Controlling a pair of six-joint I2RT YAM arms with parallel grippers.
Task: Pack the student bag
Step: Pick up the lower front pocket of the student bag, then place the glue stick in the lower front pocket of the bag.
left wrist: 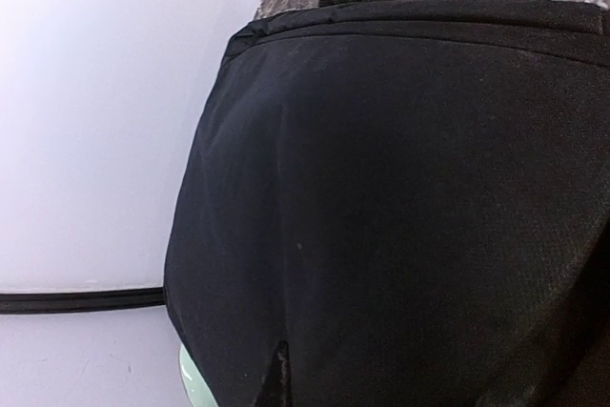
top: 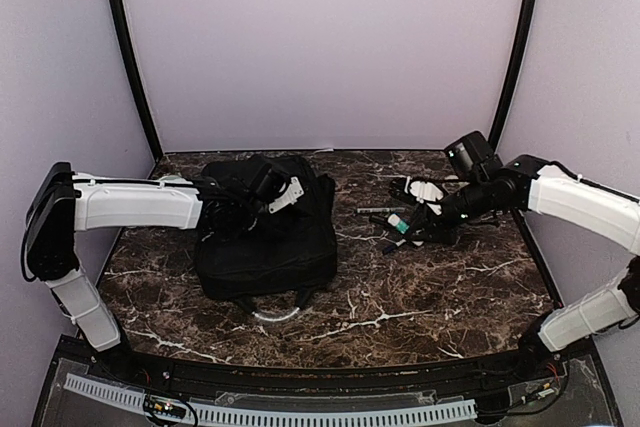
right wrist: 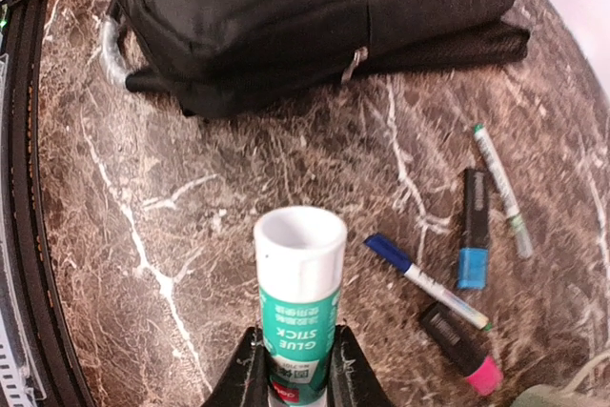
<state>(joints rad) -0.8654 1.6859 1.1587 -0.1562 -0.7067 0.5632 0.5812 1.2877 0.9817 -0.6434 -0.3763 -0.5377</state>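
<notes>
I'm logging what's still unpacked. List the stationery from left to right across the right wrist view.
White-and-green glue stick in the right gripper → white marker with blue cap → black highlighter with blue end → slim white pen with green tip. The black-and-pink highlighter overlaps the marker, so it is left out.

black backpack (top: 268, 247), marble table (top: 420, 297), scattered pens (top: 378, 211)

A brown marble-patterned table (right wrist: 191, 235) with white veins carries loose stationery: a blue-capped white pen (right wrist: 426, 281), a black highlighter with a blue end (right wrist: 473, 228) between it and a slim green-tipped marker (right wrist: 502, 188), and a pink-ended highlighter (right wrist: 460, 348) just beside the pen. Nearest the right wrist camera is a white-capped glue stick (right wrist: 299, 293) with a green label.
</notes>
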